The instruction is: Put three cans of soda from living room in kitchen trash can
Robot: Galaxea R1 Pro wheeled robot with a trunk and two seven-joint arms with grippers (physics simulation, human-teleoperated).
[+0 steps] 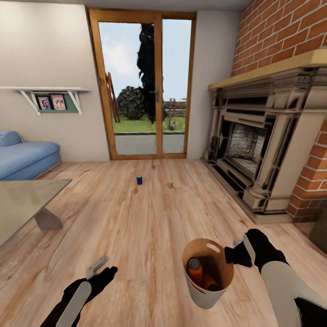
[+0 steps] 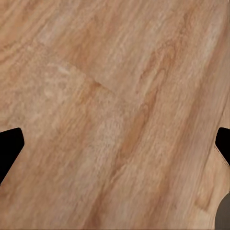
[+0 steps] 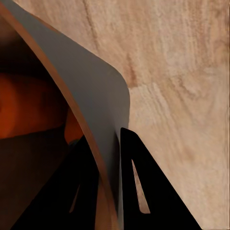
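The floor [image 1: 150,213] is light wood planking, grained and faintly sheened; the bin [image 1: 206,297] is smooth matt grey outside, wood-toned brown inside [image 3: 103,103]; the cans in it [image 1: 196,270] look glossy orange; the far can [image 1: 139,180] is dark blue; the fireplace wall [image 1: 281,32] is rough red brick; the door frame [image 1: 158,86] is varnished wood around glass; the sofa [image 1: 25,156] looks like soft blue cloth; the table [image 1: 22,200] has a smooth, dull top.
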